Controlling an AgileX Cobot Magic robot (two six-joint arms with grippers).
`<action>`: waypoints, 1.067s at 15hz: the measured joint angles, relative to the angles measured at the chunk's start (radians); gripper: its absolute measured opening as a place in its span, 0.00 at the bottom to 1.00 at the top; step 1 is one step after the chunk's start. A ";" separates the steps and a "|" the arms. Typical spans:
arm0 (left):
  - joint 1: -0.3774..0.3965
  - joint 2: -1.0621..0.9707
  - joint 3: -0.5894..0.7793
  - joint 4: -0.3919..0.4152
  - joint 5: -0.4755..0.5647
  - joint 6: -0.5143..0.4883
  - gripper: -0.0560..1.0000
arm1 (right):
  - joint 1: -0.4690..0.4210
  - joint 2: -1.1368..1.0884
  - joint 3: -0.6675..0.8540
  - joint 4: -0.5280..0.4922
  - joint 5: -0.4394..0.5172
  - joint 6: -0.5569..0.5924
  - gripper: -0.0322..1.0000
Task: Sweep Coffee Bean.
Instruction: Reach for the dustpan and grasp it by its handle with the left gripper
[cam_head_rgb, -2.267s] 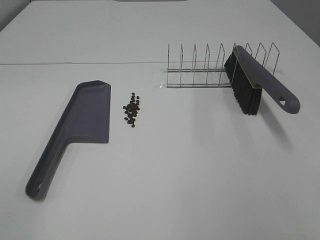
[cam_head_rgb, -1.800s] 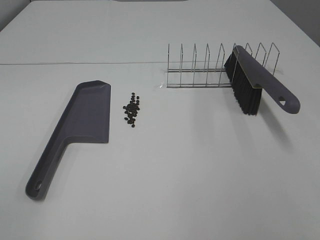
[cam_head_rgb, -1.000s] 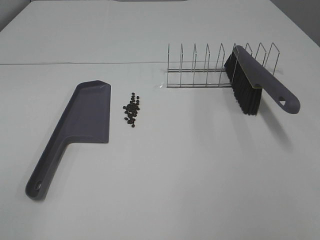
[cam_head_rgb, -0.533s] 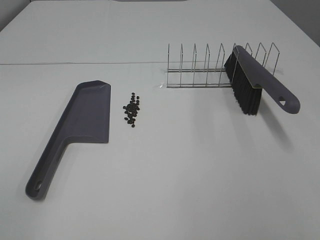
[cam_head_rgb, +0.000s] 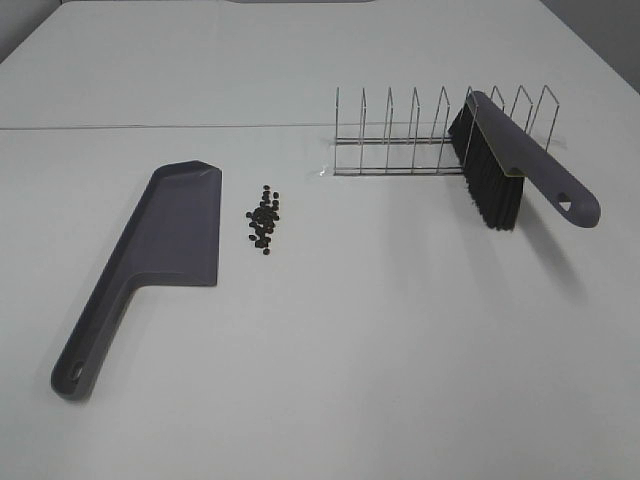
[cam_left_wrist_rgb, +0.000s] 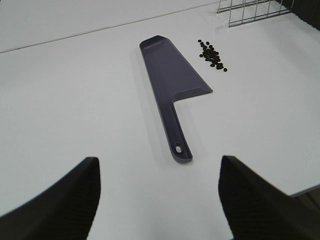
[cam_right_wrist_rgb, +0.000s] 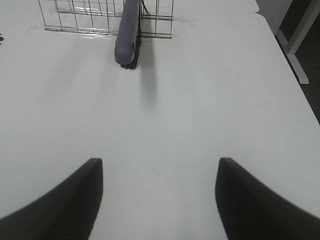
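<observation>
my left pincer (cam_left_wrist_rgb: 159, 165) and right pincer (cam_right_wrist_rgb: 159, 162) hang spread and empty, coffee beans (cam_head_rgb: 263, 220) lying just beside the dustpan (cam_head_rgb: 170, 240) for a short sweep, brush (cam_head_rgb: 500, 165) propped in the wire rack (cam_head_rgb: 400, 140) for grabbing.
</observation>
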 joint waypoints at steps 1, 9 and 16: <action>0.000 0.000 0.000 0.000 0.000 0.000 0.67 | 0.000 0.000 0.000 0.000 0.000 0.000 0.63; 0.000 0.000 0.000 0.000 0.000 0.000 0.67 | 0.000 0.000 0.000 0.000 0.000 0.000 0.63; 0.000 0.000 0.000 0.000 0.000 0.000 0.67 | 0.000 0.000 0.000 0.000 0.000 0.000 0.63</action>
